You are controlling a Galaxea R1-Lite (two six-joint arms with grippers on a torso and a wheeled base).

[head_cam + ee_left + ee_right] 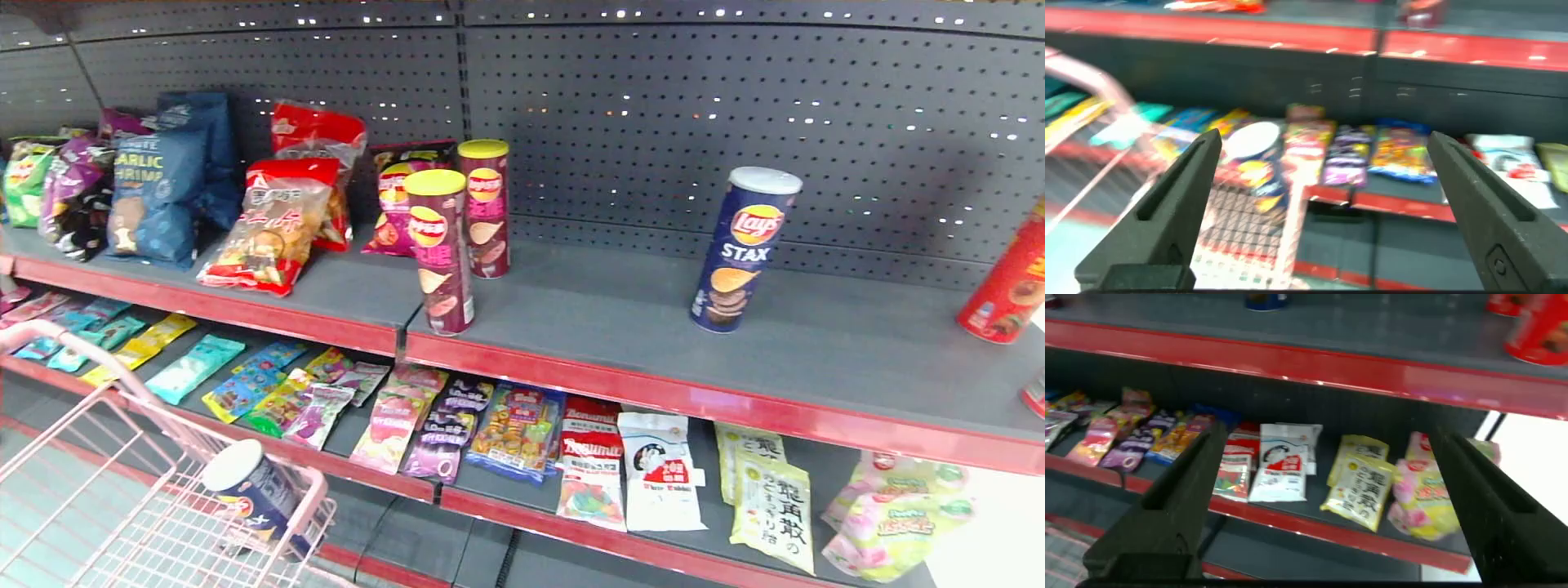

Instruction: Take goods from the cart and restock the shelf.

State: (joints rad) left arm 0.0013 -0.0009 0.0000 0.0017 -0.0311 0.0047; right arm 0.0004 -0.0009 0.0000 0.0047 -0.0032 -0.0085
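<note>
Facing blue can [1259, 163] in cart [163, 412]: left gripper [1324, 139], spread wide, nothing held, likely lining up grab. Right of cart: right gripper [1327, 433], same.

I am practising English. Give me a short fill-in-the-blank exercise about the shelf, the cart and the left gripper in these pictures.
1. The upright blue can on the upper shelf has a ____ lid.
2. The two maroon cans have ____ lids.
3. A second blue can lies in the ____ cart.
4. The jaws of the left gripper are wide ____.

Missing words: white; yellow; pink; open.
</note>
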